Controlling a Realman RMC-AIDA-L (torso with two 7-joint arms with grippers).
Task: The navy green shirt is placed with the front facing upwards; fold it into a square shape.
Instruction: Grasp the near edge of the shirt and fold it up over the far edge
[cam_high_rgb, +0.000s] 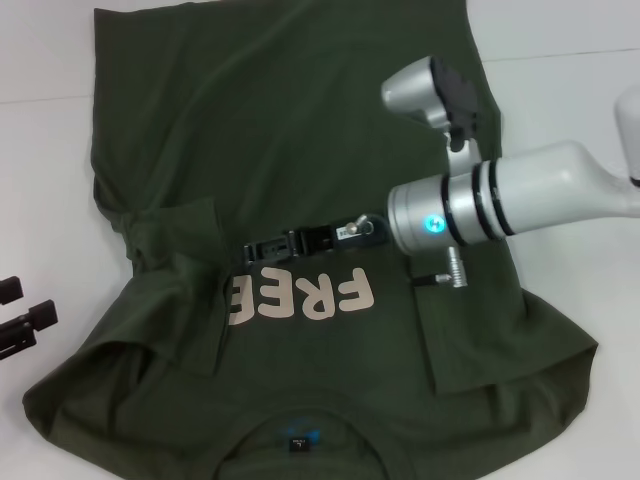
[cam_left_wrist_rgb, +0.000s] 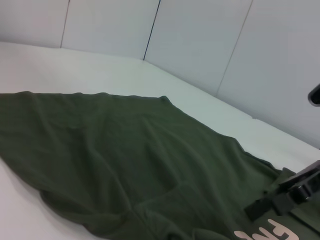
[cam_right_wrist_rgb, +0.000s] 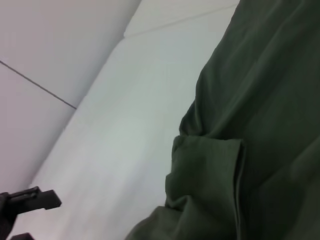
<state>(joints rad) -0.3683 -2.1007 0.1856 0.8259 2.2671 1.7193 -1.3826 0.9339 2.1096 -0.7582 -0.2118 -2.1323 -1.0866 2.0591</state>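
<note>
Only from the head: right tool (cam_high_rgb: 262, 249) above shirt's (cam_high_rgb: 300, 130) "FREE" (cam_high_rgb: 300, 296).

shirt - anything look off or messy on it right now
Yes. The navy green shirt is not lying flat: the sleeve on the robot's left is crumpled and bunched, and the first letter of FREE is half hidden by a fold. The right claw sits over the chest; the left claw waits off the cloth.

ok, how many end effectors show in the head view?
2. The right end effector is over the middle of the navy green shirt, beside its FREE lettering. The left end effector is off the shirt, at the robot's left.
</note>
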